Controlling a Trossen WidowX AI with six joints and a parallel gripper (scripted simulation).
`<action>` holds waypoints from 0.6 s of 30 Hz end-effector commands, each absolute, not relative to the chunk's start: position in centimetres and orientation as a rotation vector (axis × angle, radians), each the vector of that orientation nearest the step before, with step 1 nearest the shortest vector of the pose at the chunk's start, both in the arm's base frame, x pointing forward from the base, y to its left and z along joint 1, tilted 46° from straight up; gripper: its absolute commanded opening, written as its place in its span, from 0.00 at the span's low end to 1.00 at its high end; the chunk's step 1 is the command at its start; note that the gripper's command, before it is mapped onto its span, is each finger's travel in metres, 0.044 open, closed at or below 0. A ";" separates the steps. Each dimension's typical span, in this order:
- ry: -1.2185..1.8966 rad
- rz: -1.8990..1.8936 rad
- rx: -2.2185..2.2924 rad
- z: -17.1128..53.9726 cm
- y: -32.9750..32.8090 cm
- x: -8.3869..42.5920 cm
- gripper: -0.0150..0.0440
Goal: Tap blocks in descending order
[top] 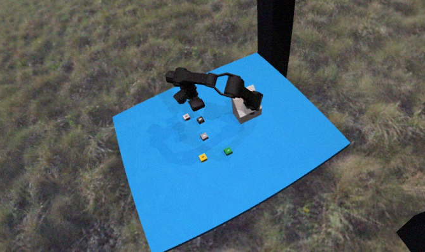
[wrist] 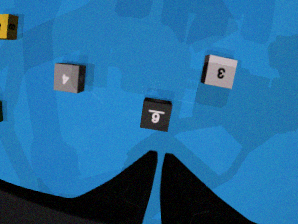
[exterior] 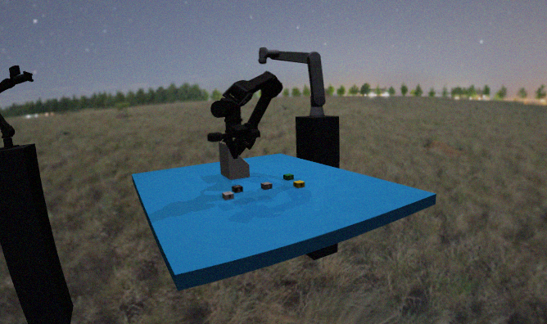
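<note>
My gripper [exterior: 236,156] [wrist: 159,159] is shut and empty, above the table near the black block [top: 200,119] [exterior: 237,188] [wrist: 156,115]. That block shows an underlined 6 or 9; I cannot tell which. A light block [top: 186,116] [exterior: 228,195] [wrist: 220,71] shows an upside-down 3, right of it in the wrist view. A grey block [top: 204,136] [exterior: 266,186] [wrist: 69,78] shows a 4, to the left. A yellow block [top: 203,157] [exterior: 299,184] [wrist: 8,26] shows an 8. The green block's [top: 228,151] [exterior: 288,177] digit is unreadable.
The blue table [top: 243,178] [exterior: 313,221] carries the arm's pale wedge-shaped base [top: 247,118] [exterior: 232,168]. Two other arms stand on black pedestals [exterior: 22,229] [exterior: 318,141] beyond the table edges. The arm casts shadows across the blocks' area.
</note>
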State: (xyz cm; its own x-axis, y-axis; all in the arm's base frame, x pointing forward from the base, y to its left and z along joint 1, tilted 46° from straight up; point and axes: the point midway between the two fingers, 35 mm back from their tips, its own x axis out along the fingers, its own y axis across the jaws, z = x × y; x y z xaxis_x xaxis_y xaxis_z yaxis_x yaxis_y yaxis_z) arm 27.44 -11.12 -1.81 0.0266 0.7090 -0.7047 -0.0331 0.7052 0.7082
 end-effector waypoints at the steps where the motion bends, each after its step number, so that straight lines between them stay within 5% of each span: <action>1: 1.448 0.644 0.587 -3.9 -9.6 27.3 0.29; 18: 1.447 0.647 0.590 -8.6 -4.5 27.2 0.29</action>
